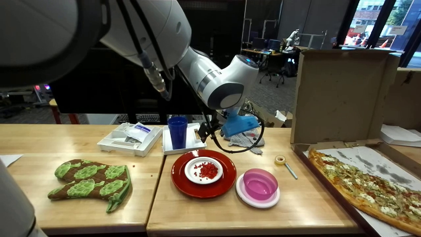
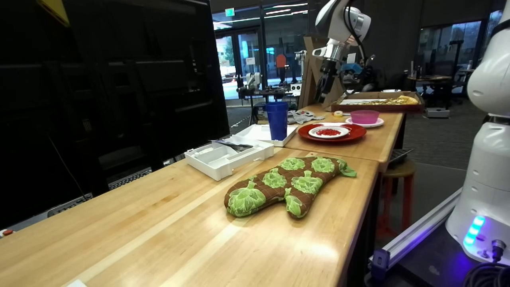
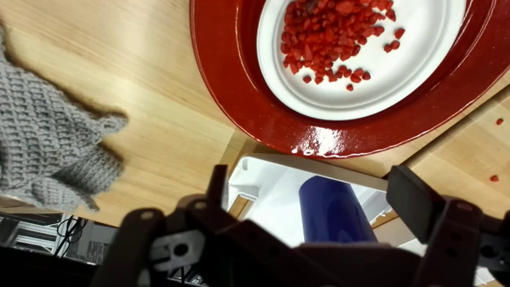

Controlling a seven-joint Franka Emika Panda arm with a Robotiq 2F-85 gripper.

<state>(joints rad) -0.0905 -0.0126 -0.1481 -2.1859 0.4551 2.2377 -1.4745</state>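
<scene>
currently the spread gripper [image 3: 310, 189] hovers near a blue cup [image 3: 332, 215].

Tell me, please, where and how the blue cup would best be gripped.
The blue cup is probably best gripped just below its rim, coming from above, with the jaws of the open gripper astride it: it stands upright, its top rises well above the low walls of the white tray, and it widens upward, which should resist slipping.
</scene>
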